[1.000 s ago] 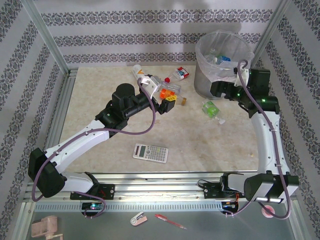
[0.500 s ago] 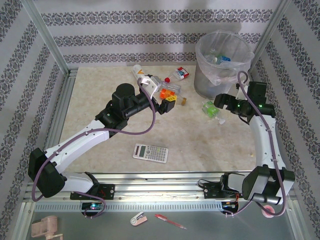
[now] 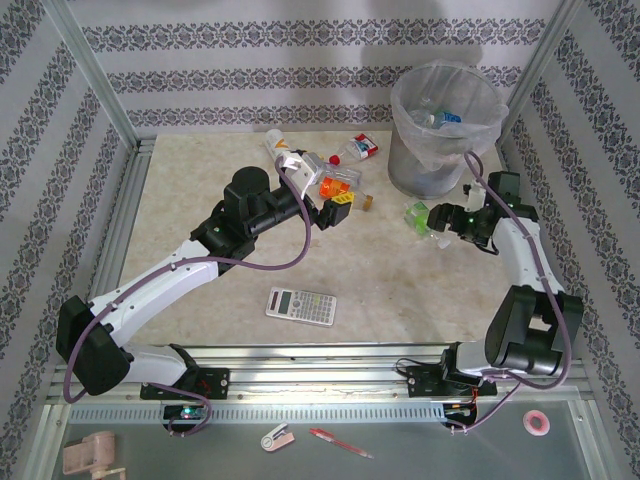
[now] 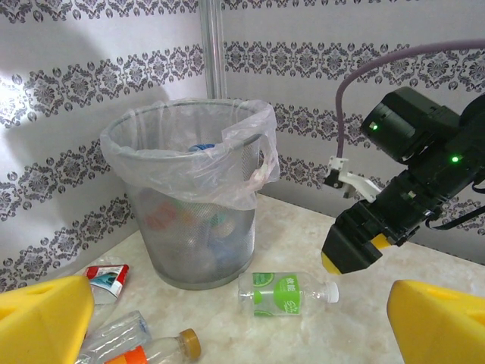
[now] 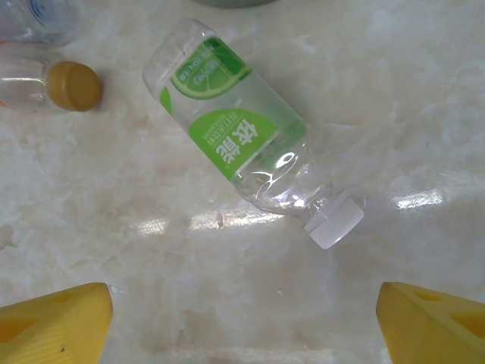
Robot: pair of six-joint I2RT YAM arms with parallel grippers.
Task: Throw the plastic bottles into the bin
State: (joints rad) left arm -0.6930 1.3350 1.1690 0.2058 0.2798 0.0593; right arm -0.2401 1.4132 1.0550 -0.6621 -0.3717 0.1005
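The right gripper (image 5: 242,322) is hovering open, yellow fingers spread wide and holding nothing, just above the green-labelled plastic bottle (image 5: 241,161). That bottle is lying on its side on the counter (image 5: 114,227) just in front of the bin (image 3: 410,165), its white cap at the end farther from the bin. The left gripper (image 3: 338,205) is also standing open and empty to the left of the bin, beside a cluster of other bottles (image 3: 335,184), while several bottles (image 3: 441,118) are lying inside the bin.

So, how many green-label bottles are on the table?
1: a clear plastic green-label bottle lying beside the grey mesh bin, near the right gripper's jaws; the left arm may hide others.
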